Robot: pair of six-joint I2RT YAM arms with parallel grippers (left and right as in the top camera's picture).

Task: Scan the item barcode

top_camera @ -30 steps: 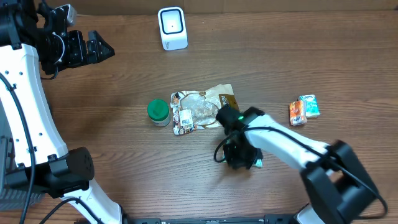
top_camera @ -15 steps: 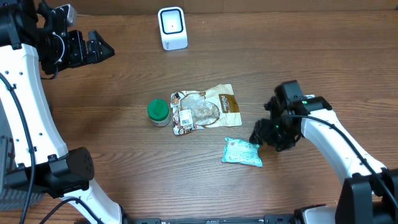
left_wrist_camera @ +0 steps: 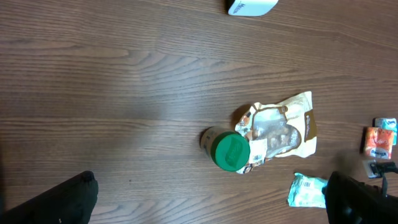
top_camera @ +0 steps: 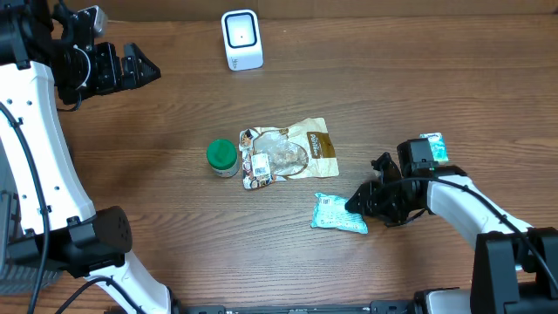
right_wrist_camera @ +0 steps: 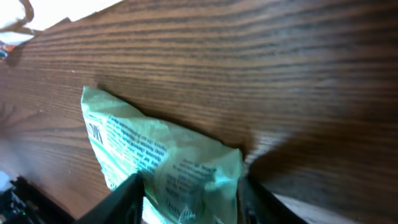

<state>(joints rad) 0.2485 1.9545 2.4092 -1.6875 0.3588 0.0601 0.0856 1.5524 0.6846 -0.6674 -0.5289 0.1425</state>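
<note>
A teal packet [top_camera: 340,214] with printed text lies flat on the wooden table, right of centre. My right gripper [top_camera: 356,202] is low at the packet's right end. In the right wrist view the teal packet [right_wrist_camera: 168,162] fills the gap of my right gripper [right_wrist_camera: 189,202], whose jaws stand apart on either side of it; whether they press it I cannot tell. The white scanner [top_camera: 241,39] stands at the table's far edge. My left gripper [top_camera: 144,68] hangs high at the far left, wide open and empty, as the left wrist view of my left gripper [left_wrist_camera: 208,205] also shows.
A green-lidded jar [top_camera: 222,157] and a brown-and-white snack pouch [top_camera: 292,150] lie at the table's middle. Small orange [top_camera: 417,160] and teal [top_camera: 433,146] packs sit at the right, just behind my right arm.
My right gripper left the teal packet, swung off to the right, then came back low to the packet's right end. The packet stays where it was dropped. The left arm has not moved.
</note>
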